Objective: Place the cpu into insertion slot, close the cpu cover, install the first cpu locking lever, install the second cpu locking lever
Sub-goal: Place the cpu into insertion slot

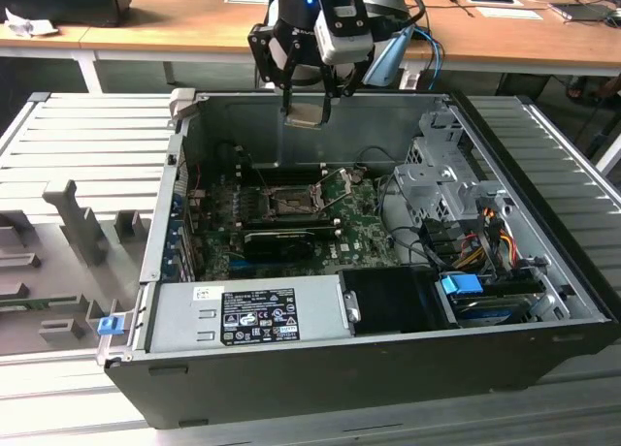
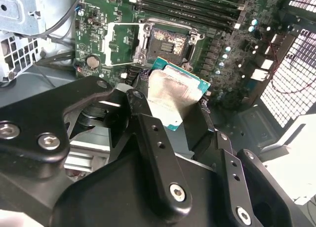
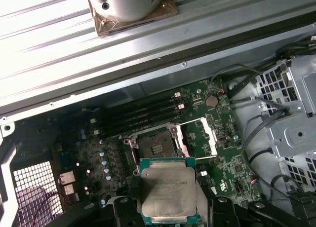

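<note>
My gripper (image 1: 305, 105) hangs above the rear of the open computer case, shut on the cpu (image 1: 304, 114). The cpu (image 2: 174, 94) is a flat square chip with a dull silver top and a green edge, pinched between black fingers (image 2: 148, 133). In both wrist views it floats above the motherboard, apart from the insertion slot (image 2: 165, 42). That slot (image 3: 155, 145) is a metal-rimmed square socket with a bare dark centre. The cpu cover (image 3: 198, 138), a thin metal frame, stands swung open beside the socket (image 1: 289, 205). The cpu (image 3: 168, 190) hides the board directly under it.
A long black card (image 1: 291, 240) lies across the board in front of the socket. Memory slots (image 3: 138, 116) run behind it. A grey power supply (image 1: 247, 315) fills the case front; a metal drive cage (image 1: 446, 189) with cables sits at the exterior view's right. Case walls (image 1: 175, 204) enclose everything.
</note>
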Controlling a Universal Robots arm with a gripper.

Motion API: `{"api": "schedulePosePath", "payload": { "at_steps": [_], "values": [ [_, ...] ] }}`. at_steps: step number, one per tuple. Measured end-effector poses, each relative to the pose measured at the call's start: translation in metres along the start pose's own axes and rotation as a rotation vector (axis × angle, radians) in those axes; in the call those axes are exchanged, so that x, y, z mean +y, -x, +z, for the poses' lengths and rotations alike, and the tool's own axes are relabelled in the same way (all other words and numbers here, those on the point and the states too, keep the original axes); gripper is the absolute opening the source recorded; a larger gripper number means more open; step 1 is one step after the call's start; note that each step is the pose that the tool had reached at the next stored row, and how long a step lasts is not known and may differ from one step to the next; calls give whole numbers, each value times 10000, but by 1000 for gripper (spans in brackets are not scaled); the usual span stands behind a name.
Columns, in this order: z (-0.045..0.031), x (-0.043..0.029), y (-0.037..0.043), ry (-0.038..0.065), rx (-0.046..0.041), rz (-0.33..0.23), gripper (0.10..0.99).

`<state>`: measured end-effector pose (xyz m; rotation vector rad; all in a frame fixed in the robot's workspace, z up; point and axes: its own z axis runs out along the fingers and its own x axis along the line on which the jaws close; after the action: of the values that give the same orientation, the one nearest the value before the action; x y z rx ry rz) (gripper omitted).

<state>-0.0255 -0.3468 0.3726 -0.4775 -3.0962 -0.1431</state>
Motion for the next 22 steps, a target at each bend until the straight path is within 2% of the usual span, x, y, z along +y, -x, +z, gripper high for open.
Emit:
{"api": "schedulePosePath", "payload": {
  "at_steps": [22],
  "values": [
    [6,-1,-3,23,-106,1202,525]
  ]
}}
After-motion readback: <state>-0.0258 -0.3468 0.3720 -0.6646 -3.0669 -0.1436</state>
